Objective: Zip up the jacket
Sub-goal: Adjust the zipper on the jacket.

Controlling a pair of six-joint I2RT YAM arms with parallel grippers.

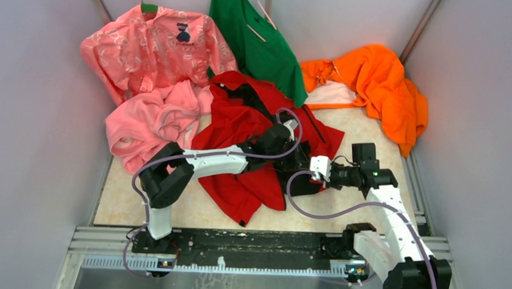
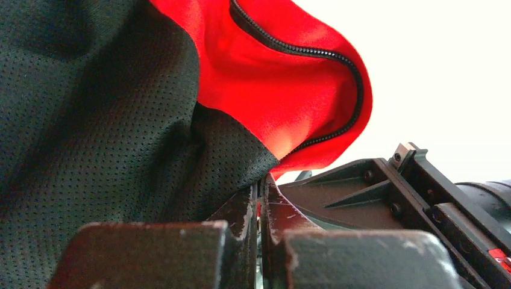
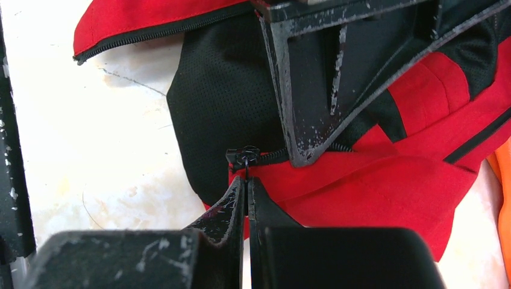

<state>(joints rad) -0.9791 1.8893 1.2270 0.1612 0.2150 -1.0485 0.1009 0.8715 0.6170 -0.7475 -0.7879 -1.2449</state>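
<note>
Bright red thin jacket (image 1: 238, 128), collar toward green hanging shirt (image 1: 263, 48), hem away; my left pincer (image 2: 263, 180) and right pincer (image 3: 246, 180) clamped on its front edge.

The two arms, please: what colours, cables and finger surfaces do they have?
The left arm and right arm have white links with black joints. A lilac cable loops along each. The fingers are black, wedge-shaped, with scuffed, pale-scratched faces.

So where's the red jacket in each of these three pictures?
Top: jacket in the middle of the picture.
Left wrist: jacket fills the left and top.
Right wrist: jacket runs across the top and right.
Shared landmark: its black mesh lining.
</note>
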